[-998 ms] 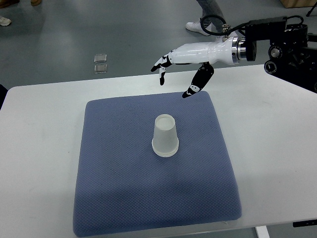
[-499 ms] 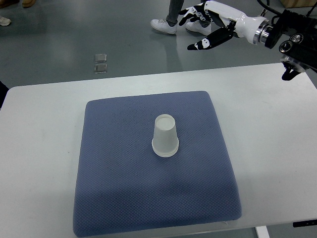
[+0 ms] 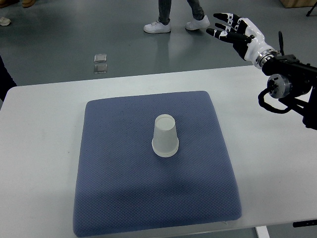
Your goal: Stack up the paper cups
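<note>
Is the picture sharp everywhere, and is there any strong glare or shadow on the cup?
Top view: the paper cup and blue mat are sharp, under even, soft light with no harsh glare; only a faint shadow lies on the mat near the cup. The right hand shows no clear motion blur.

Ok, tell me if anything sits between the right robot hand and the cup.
Nothing visible does. The right robot hand is raised beyond the table's far edge, fingers spread; only bare table and blue mat lie before the inverted paper cup.
</note>
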`<state>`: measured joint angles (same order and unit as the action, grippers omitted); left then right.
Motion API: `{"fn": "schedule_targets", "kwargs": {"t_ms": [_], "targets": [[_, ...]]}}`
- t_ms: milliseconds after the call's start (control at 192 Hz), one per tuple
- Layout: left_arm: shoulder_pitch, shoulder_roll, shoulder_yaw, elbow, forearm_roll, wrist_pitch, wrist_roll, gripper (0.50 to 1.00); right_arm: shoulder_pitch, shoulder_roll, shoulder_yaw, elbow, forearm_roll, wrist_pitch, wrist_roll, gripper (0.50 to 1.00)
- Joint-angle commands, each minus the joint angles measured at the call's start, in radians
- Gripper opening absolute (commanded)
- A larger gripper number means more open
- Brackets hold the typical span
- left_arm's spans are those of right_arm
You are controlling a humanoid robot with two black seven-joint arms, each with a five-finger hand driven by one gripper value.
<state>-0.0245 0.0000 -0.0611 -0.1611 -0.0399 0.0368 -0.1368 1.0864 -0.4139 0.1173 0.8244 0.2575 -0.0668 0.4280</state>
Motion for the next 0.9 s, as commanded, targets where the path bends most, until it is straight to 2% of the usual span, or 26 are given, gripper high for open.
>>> {"fn": "schedule_targets", "kwargs": {"t_ms": [0, 192, 520, 629, 753, 894], "targets": [[0.000, 0.000, 0.000, 0.000, 0.000, 0.000, -0.001, 1.000, -0.063, 0.010, 0.073, -0.011, 0.054, -0.011, 0.000, 0.905], [0.000, 0.000, 0.000, 0.000, 0.000, 0.000, 0.000, 1.000, -0.122, 0.023, 0.223, -0.016, 0.085, -0.018, 0.000, 0.905], [0.000, 0.000, 0.000, 0.000, 0.000, 0.000, 0.000, 1.000, -0.168, 0.115, 0.409, -0.007, 0.158, -0.027, 0.002, 0.905], [0.000, 0.000, 0.000, 0.000, 0.000, 0.000, 0.000, 1.000, -0.197, 0.175, 0.412, -0.010, 0.111, -0.021, 0.015, 0.907], [0.000, 0.000, 0.000, 0.000, 0.000, 0.000, 0.000, 1.000, -0.214, 0.188, 0.413, -0.018, -0.029, -0.014, 0.055, 0.907], [0.000, 0.000, 0.000, 0.000, 0.000, 0.000, 0.000, 1.000, -0.221, 0.188, 0.415, -0.024, -0.086, -0.013, 0.060, 0.907]]}}
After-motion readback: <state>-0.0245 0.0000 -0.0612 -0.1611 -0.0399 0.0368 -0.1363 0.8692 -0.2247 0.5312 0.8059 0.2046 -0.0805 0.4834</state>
